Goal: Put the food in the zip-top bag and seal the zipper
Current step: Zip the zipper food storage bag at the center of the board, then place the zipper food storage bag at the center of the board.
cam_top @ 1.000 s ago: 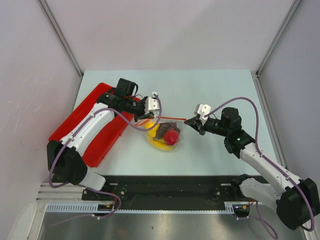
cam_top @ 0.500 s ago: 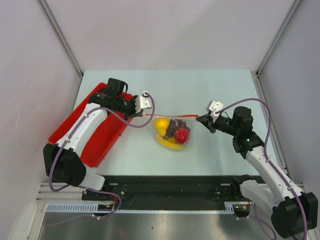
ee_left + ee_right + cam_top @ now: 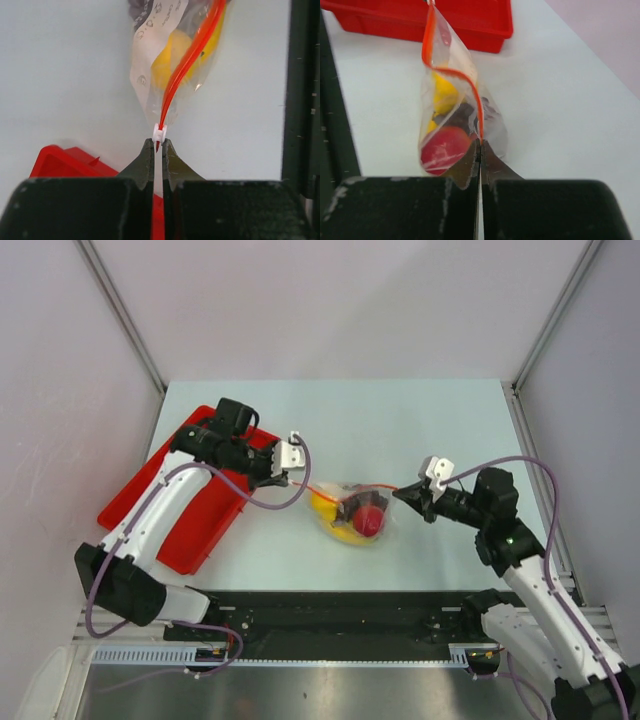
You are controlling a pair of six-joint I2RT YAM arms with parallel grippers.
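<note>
Between both jaw pairs, clear crinkly plastic zip-top bag hangs w/ small toy fruits inside. Left gripper & right gripper each clamp one end of thin red-orange zipper strip, prob. to straighten mouth for sealing.

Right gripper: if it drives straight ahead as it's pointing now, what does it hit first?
The right gripper is shut on the zipper end, so it would press straight into the bag, likely its zipper mouth first. The left gripper lies beyond; depth unclear.
</note>
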